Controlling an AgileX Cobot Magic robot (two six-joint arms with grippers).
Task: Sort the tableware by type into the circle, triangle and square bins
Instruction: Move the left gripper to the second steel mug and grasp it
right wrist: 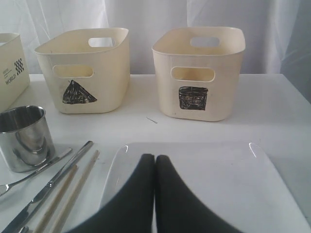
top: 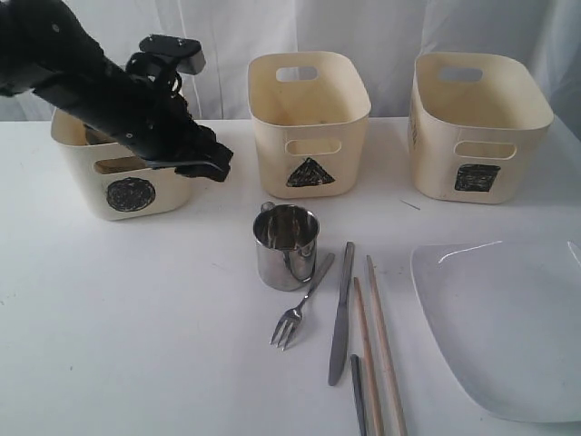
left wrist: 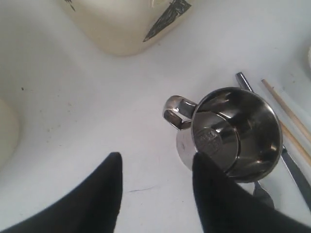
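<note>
Left gripper (top: 211, 165), we note in the exterior view, hangs at upper left in front of the circle bin (top: 127, 195); its opening cannot be judged there. Steel mug (top: 285, 245) stands at centre, with fork (top: 300, 313), knife (top: 341, 309) and chopsticks (top: 379, 354) at lower centre and white plate (top: 508, 336) at lower right. Triangle bin (top: 309, 118) and square bin (top: 477, 123) sit along the top.

In the left wrist view we record its fingers (left wrist: 95, 199) spread wide and empty, the mug near one.

In the right wrist view we record the right gripper (right wrist: 155, 189) pressed closed, gripping nothing, over the plate.
</note>
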